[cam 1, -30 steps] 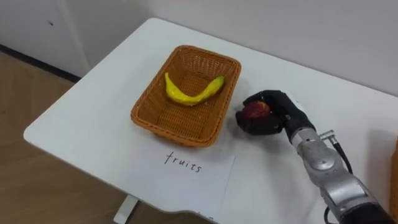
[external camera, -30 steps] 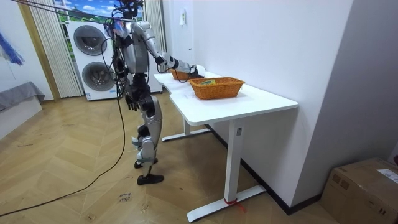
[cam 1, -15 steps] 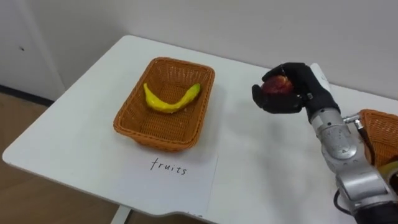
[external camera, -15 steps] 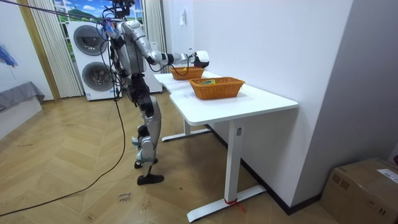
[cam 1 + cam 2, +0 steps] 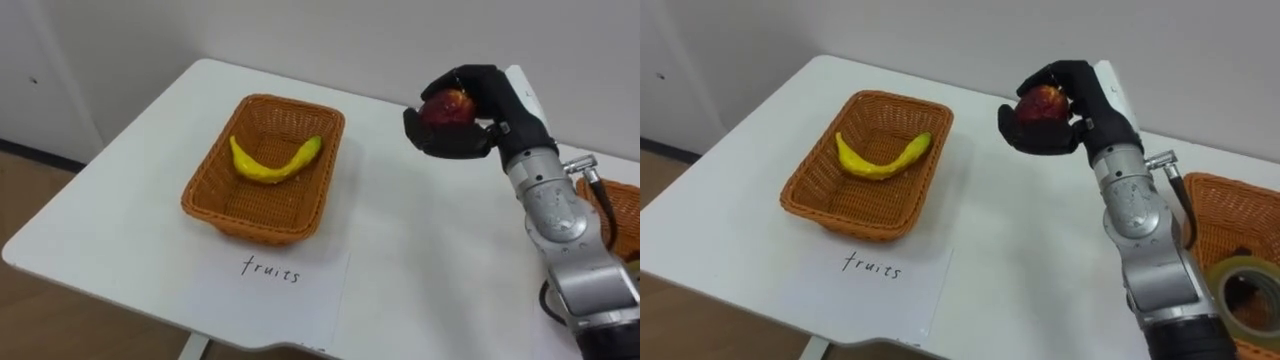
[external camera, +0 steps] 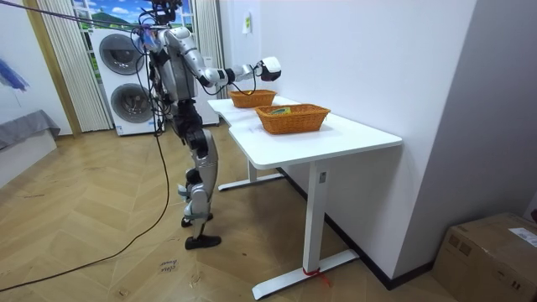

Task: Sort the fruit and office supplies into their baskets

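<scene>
Apple [image 5: 447, 106] clamped in the curled fingers of the right hand [image 5: 487, 120], held up above the table [image 5: 110, 225], well apart from the fruit basket [image 5: 205, 205] on the left, banana [image 5: 272, 165] already inside; could slip out if loosened before passing the rim; could knock the basket wall if carried too low; could bounce out if dropped from high.
</scene>
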Tool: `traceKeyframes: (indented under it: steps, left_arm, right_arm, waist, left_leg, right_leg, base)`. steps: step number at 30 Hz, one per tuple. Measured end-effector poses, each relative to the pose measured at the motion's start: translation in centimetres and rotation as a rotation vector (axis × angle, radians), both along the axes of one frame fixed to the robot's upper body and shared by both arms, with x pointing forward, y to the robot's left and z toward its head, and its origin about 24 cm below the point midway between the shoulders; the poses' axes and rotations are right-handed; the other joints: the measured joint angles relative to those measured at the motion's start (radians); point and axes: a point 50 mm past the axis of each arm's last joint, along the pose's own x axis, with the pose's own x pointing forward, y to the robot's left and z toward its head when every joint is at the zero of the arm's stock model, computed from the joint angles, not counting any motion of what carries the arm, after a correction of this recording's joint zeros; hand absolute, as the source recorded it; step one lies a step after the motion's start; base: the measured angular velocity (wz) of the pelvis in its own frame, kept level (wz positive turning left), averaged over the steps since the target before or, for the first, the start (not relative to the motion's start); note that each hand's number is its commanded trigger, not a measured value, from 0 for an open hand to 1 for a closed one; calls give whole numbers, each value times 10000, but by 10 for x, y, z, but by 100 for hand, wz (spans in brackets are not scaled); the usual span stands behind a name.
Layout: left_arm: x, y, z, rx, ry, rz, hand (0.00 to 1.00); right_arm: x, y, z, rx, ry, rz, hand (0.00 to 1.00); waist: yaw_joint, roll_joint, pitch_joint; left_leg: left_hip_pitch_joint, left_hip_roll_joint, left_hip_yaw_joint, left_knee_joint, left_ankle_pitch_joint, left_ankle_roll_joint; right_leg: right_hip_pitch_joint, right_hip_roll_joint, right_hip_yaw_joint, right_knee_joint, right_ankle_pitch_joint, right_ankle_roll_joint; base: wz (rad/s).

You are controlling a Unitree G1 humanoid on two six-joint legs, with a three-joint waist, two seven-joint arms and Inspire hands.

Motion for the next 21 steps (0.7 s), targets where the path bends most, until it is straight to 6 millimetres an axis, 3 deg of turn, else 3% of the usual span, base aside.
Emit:
traceKeyframes:
  steps: [1,9,13,16,21]
  left_arm:
    - [0,0,0,-4,-5,-9,0]
    - [0,0,0,27,51,-116,0]
    - [3,0,0,165,67,-506,0]
    - [8,1,2,226,-148,-578,0]
    - [12,4,3,308,-206,-684,0]
  right_arm:
    - [0,0,0,0,-1,1,100]
    - [0,3,5,-18,-199,120,100]
    - [3,16,14,-220,-563,573,100]
    - [2,28,8,-362,-376,1055,100]
    - [0,40,2,-571,-159,1503,100]
  waist:
    - [14,9,28]
    - [275,-3,18]
    - [523,-74,-17]
    - [647,-212,-65]
    - [873,-377,79]
  left_leg:
    - [-15,1,0,-26,-5,2]
    - [-124,-14,-5,0,-6,5]
    - [-109,-8,12,-47,1,-4]
    - [-109,3,3,-55,2,-5]
    - [-94,-21,-247,-42,-2,-4]
  right_leg:
    - [-7,-3,0,3,0,0]
    - [-83,-14,-29,-23,-3,2]
    - [-134,14,0,-27,-5,4]
    - [-142,22,-21,-17,-5,5]
    - [-39,13,-149,-17,-3,7]
  base:
    - [0]
    - [0]
    - [-2]
    - [1]
    - [12]
